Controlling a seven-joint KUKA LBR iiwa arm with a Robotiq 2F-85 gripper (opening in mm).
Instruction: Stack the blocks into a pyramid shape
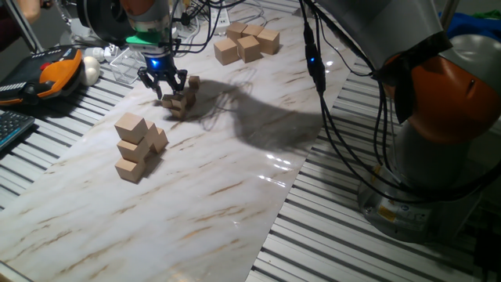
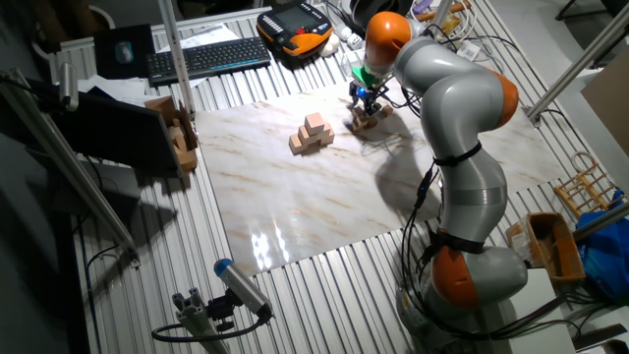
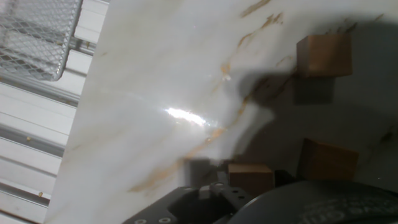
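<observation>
Several tiny blocks [image 1: 180,103] sit in a small cluster on the marble desk [image 1: 235,180], at its far end near the wire basket [image 3: 37,34], and my tool [image 1: 163,81] hangs right over them. Some look already stacked, though I cannot count the layers; one more block [image 1: 193,81] lies just beside the pile. My fingers look spread in one fixed view, but whether something tiny sits between them I cannot tell. My hand view shows three blocks on the marble, apart from each other, partly in my own shadow.

What worries me is how small these pieces are. I judge that a slightly off-centre descent would let a fingertip clip the pile and scatter it, and a block released with any tilt could slide off the row under it. Shadow over the cluster also makes edges hard to read. A medium stack [image 1: 137,146] stands well apart nearer the camera and large cubes [image 1: 246,41] lie at the far edge; neither should be in my way.
</observation>
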